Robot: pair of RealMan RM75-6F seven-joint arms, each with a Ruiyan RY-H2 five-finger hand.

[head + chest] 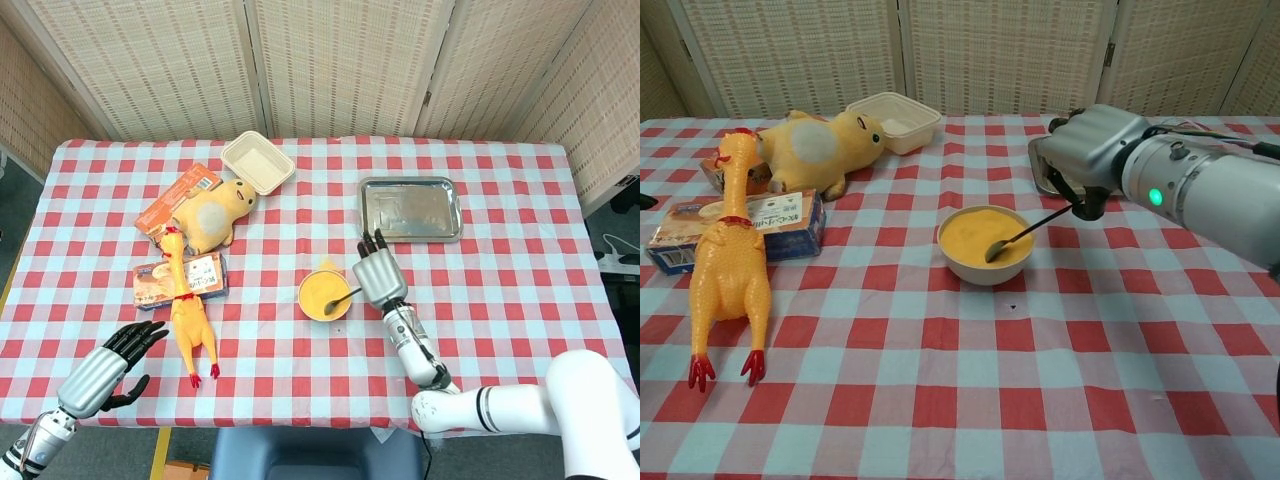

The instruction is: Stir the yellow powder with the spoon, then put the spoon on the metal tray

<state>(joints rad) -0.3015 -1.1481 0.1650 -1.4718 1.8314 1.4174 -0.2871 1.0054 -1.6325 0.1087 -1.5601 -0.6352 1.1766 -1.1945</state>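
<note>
Now our right hand (1090,150) holds the spoon (1025,234), its tip seemingly in the bowl (985,268); our left hand (115,362) hangs spread wide.

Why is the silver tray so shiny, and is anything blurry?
Head view: the metal tray mirrors pale room light, soft shadows, all sharp. Chest view: the right hand holding the spoon looms large and slightly soft; a green light glows on its wrist.

One bowl of yellow powder (322,293), one metal spoon (341,300), one metal tray (411,209), one rubber chicken (188,310), one plush animal (214,213), one beige container (258,162), two snack packets (178,197).
</note>
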